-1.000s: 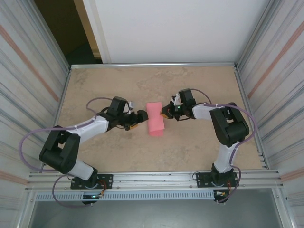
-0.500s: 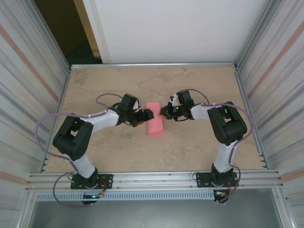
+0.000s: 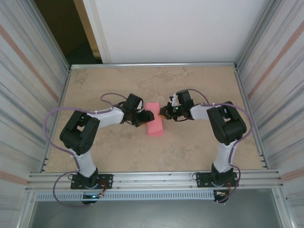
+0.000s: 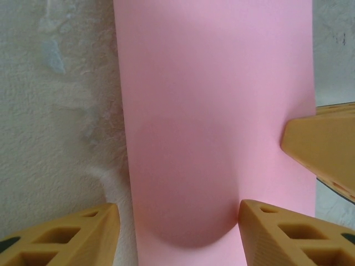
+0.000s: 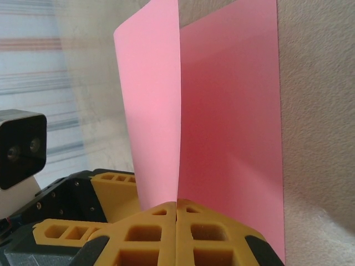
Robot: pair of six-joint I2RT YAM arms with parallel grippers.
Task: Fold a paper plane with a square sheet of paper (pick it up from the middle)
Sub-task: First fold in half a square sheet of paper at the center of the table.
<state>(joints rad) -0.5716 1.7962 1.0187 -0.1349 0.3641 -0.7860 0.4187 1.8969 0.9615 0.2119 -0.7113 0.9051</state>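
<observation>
Square sheet of paper lay folded on table; R gripper clamped shut on its loose edges, L gripper jaws apart, straddling fold

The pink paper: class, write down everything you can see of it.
The square sheet of paper is plain pink, thin and unmarked, doubled over loosely at mid-table. Its fold is rounded, not creased, and one flap stands up. The right gripper is shut on one edge; the left gripper, jaws apart, straddles the bulging fold. Its lower layer lies on the table.
</observation>
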